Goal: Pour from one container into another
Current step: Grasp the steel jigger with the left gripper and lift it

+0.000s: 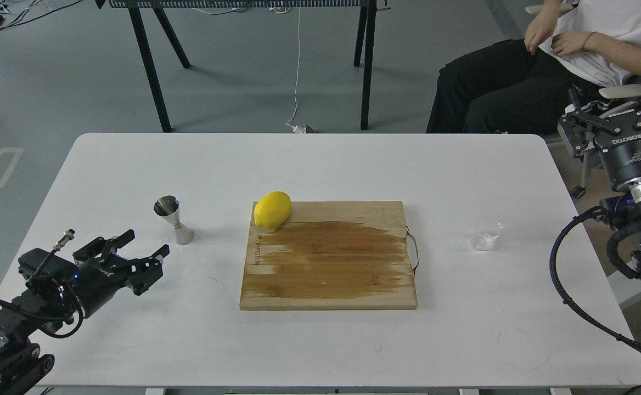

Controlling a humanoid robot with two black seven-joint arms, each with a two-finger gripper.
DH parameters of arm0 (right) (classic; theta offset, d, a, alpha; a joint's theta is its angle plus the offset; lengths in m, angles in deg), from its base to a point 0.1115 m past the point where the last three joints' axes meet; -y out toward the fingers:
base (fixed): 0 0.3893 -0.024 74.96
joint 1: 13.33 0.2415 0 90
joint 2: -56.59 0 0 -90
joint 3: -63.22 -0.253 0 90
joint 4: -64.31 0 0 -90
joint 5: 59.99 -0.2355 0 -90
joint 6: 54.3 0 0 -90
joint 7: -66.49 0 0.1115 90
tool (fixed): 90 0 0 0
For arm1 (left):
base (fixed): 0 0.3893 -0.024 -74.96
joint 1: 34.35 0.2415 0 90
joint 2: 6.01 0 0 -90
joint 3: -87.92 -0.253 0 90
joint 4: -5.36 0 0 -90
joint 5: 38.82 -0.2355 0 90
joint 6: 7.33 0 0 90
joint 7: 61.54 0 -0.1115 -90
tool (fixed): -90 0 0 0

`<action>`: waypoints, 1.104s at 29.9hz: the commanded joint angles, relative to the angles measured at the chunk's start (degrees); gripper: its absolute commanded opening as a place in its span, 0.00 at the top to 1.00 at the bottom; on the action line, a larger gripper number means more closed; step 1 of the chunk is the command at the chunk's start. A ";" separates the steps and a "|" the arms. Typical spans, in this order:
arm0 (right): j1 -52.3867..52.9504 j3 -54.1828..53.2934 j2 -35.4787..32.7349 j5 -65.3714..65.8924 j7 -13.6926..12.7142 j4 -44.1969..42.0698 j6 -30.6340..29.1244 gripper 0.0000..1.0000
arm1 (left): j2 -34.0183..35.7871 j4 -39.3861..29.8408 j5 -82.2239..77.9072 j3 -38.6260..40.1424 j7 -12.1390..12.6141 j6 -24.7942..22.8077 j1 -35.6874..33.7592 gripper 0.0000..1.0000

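Note:
The clear plastic cup [485, 233] stands upright on the white table [320, 164], to the right of the cutting board. The shiny steel jigger [174, 219] stands upright left of the board. My left gripper [144, 249] hovers low over the table, a little in front and to the left of the jigger, open and empty. My right gripper [617, 93] is raised beyond the table's right edge, well behind and to the right of the cup, its fingers spread open with nothing between them.
A wooden cutting board [329, 255] with a metal handle lies in the middle of the table, and a yellow lemon [271, 209] rests on its far left corner. A seated person [545, 66] is behind the far right corner. Black table legs [367, 66] stand beyond.

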 commanded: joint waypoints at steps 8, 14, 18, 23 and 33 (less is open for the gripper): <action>-0.09 0.06 -0.06 0.27 -0.01 -0.35 0.00 0.00 | -7.48 8.72 0.43 -2.81 0.03 0.10 -6.79 0.24; -0.09 0.06 0.02 0.27 0.08 -0.44 0.00 0.00 | -9.33 11.71 0.34 -2.90 0.03 -0.08 -8.37 0.46; 0.00 0.06 -0.06 0.35 -0.01 -0.70 0.00 0.00 | -9.51 11.98 0.34 -2.90 0.12 -0.08 -8.37 0.63; 0.09 0.23 0.02 0.35 -0.01 -0.88 0.00 0.00 | -9.42 12.07 0.25 -2.90 0.21 0.01 -8.28 0.74; 0.09 0.15 0.02 0.35 -0.01 -0.97 0.00 0.00 | -9.33 11.55 0.60 -2.46 0.21 0.71 -9.51 0.87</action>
